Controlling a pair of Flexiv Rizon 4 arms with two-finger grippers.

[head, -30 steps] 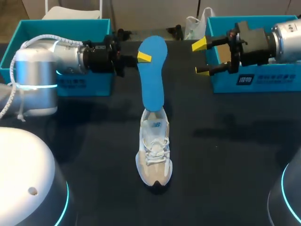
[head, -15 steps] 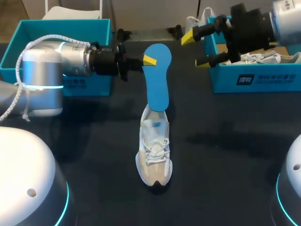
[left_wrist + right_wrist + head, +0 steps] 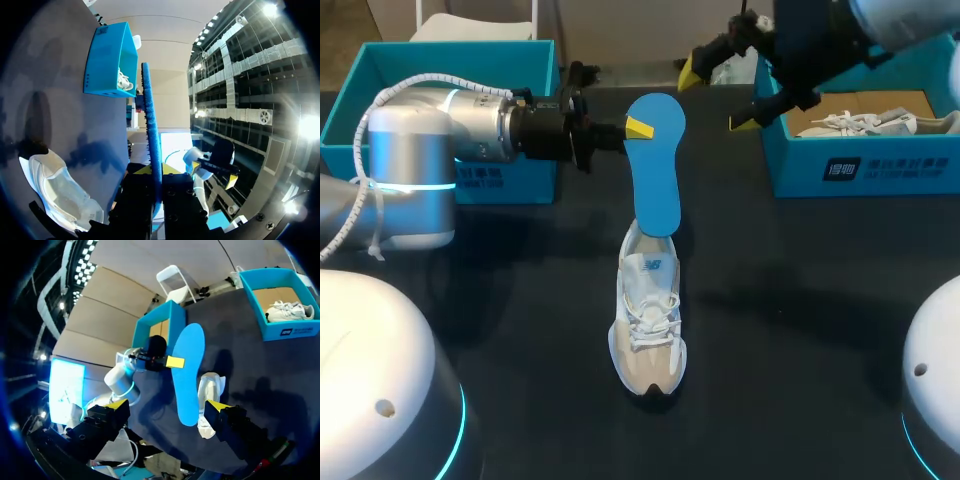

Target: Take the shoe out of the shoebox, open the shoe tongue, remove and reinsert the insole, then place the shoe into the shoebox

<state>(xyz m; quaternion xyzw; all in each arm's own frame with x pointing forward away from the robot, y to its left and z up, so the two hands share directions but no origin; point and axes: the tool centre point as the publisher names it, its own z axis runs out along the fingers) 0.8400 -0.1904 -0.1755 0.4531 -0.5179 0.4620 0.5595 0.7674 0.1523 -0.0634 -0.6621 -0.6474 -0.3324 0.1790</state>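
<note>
Head view: left tool (image 3: 638, 127) pinching insole (image 3: 656, 180) (blue); right tool (image 3: 717, 97) wide open, empty.

A dark bench (image 3: 800, 330) carries everything. At its far left corner stands the left box (image 3: 525, 178), blue and open-topped, with a label on its front wall. In the right box (image 3: 910, 170), at the far right corner, a second shoe (image 3: 865, 122), white and laced, lies on brown card.
</note>
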